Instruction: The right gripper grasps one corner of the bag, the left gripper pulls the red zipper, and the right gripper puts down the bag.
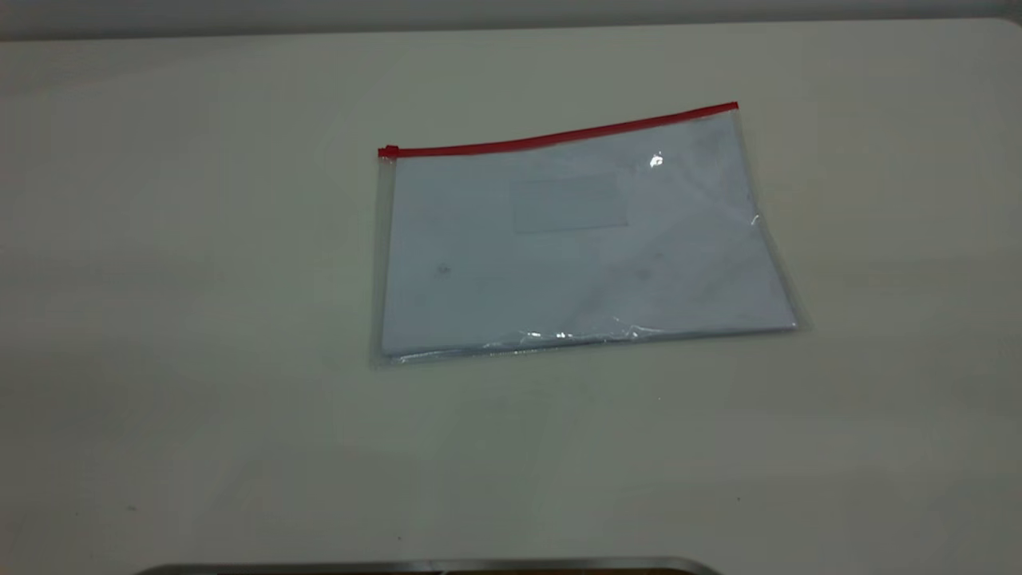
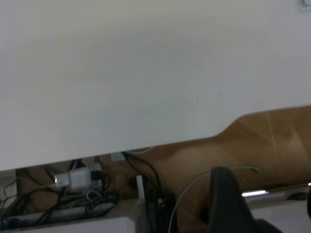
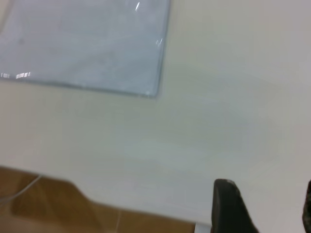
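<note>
The bag [image 1: 575, 239] lay flat on the white table [image 1: 176, 319], a little right of centre, with nothing touching it. Its red zipper [image 1: 559, 137] ran along the far long edge, the small slider tab [image 1: 388, 151] sitting at the left end. White sheets filled the clear plastic, and a small rectangular pocket [image 1: 568, 201] showed near the zipper.

Neither arm reached into the wide view. The right gripper [image 3: 262, 208] hung near the table's edge, well apart from the bag, its jaws spread wide with nothing between them. The left gripper [image 2: 265, 204] sat off past the table edge, over the floor and a tangle of cables [image 2: 73, 194], also spread and empty.

The pouch looked light, thin and slippery, likely to slide or flex if pinched in the middle. The corner of the bag [image 1: 733, 108] at the zipper's right end seemed the best hold, where the strip stiffens the plastic.
</note>
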Controlling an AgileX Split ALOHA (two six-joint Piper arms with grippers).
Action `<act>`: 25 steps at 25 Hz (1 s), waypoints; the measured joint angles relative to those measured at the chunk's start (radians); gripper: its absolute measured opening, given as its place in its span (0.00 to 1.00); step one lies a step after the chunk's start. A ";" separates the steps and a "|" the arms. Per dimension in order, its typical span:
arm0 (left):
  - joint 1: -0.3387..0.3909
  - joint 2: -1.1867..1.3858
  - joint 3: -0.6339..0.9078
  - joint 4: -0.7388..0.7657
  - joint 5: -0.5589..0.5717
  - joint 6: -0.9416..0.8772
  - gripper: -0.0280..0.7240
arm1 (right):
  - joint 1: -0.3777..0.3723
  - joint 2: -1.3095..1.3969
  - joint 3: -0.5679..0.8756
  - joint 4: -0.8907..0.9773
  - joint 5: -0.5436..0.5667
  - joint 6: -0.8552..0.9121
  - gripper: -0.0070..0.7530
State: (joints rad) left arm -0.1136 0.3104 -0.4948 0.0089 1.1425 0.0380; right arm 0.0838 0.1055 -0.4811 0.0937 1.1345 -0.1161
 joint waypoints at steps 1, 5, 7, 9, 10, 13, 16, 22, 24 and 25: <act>0.000 0.000 0.006 0.000 -0.007 0.000 0.64 | 0.000 -0.008 0.000 0.000 -0.002 0.001 0.54; 0.000 0.000 0.010 0.000 -0.015 -0.002 0.64 | 0.000 -0.009 0.000 -0.001 -0.004 0.004 0.54; 0.000 0.000 0.009 0.000 -0.017 -0.003 0.64 | 0.000 -0.009 0.000 -0.001 -0.004 0.004 0.54; 0.000 0.000 0.009 0.000 -0.018 -0.003 0.64 | 0.000 -0.009 0.000 0.000 -0.004 0.004 0.54; 0.000 0.000 0.009 0.000 -0.018 -0.003 0.64 | 0.000 -0.009 0.000 0.000 -0.004 0.004 0.54; 0.000 0.000 0.009 0.000 -0.020 -0.003 0.64 | 0.000 -0.009 0.000 0.000 -0.004 0.004 0.54; 0.000 0.000 0.009 0.000 -0.020 -0.003 0.64 | 0.000 -0.009 0.000 0.001 -0.005 0.004 0.54; 0.097 -0.017 0.009 -0.002 -0.021 -0.003 0.64 | -0.049 -0.102 0.000 0.007 -0.007 0.004 0.54; 0.134 -0.054 0.009 -0.002 -0.021 -0.003 0.64 | -0.057 -0.121 0.000 0.007 -0.005 0.004 0.54; 0.144 -0.086 0.009 -0.002 -0.021 -0.003 0.64 | -0.057 -0.121 0.000 0.007 -0.005 0.004 0.54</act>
State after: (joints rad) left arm 0.0305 0.2240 -0.4853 0.0067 1.1217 0.0354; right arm 0.0264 -0.0159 -0.4811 0.1012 1.1300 -0.1120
